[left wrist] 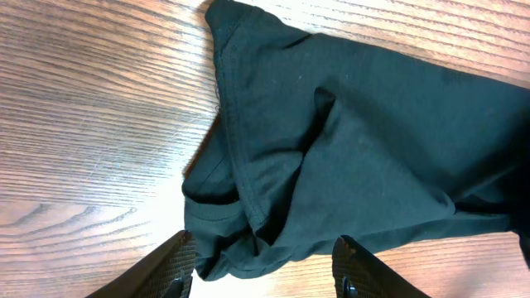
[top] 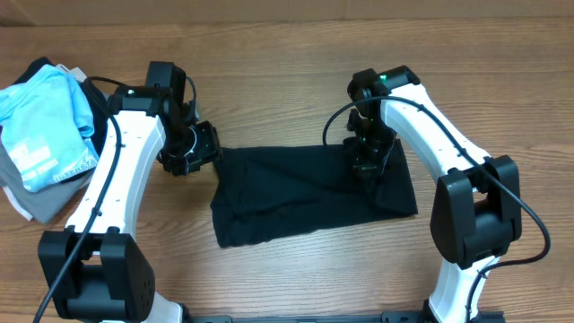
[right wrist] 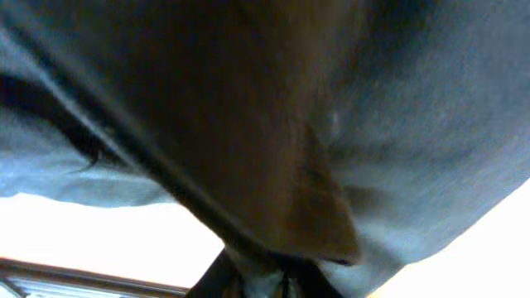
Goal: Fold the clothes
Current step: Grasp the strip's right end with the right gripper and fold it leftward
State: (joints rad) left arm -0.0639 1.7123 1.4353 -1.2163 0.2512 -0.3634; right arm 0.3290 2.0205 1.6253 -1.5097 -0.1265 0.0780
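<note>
A black garment [top: 305, 193] lies roughly folded on the wooden table, in the middle. My left gripper [top: 199, 151] is open just off its upper left corner; in the left wrist view the jaws [left wrist: 263, 277] hover well above the black garment [left wrist: 348, 149] without closing. My right gripper [top: 369, 166] is down on the garment's upper right part and is starting to open on a pinch of the black cloth [right wrist: 273, 124], which fills the right wrist view and drapes over the jaws [right wrist: 269, 285].
A pile of other clothes lies at the far left: a light blue garment [top: 45, 121] on top of a grey one [top: 27, 193] and a dark one [top: 94, 112]. Bare wood surrounds the black garment.
</note>
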